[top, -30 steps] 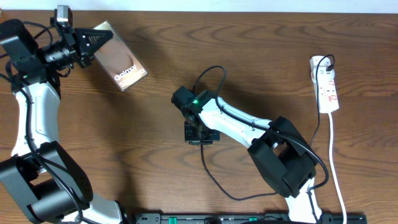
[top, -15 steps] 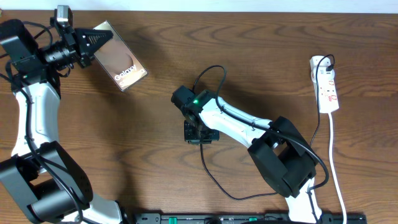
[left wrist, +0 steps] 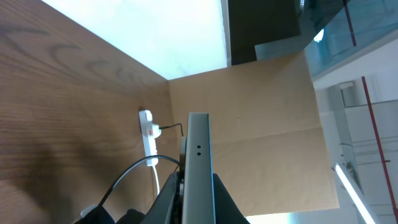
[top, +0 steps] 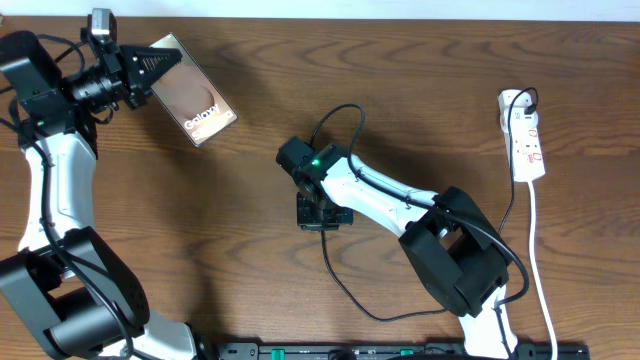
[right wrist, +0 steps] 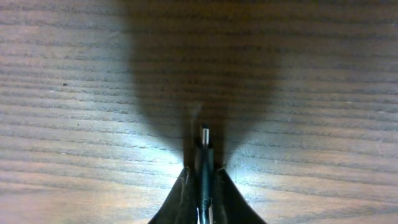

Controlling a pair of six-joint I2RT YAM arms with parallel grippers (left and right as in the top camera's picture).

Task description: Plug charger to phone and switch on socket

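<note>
The phone, a dark brown-screened slab with white "Galaxy" text, is held at the far left in my left gripper, which is shut on its end. In the left wrist view the phone shows edge-on between the jaws. My right gripper is at the table's middle, pointing down, shut on the charger plug, whose small metal tip sticks out just above the wood. The thin black charger cable loops from there toward the front. The white socket strip lies at the far right with a black plug in its top end.
The wooden table carries the socket's white cord, which runs to the front edge at the right. A black rail lies along the front edge. In the left wrist view the socket is seen far off.
</note>
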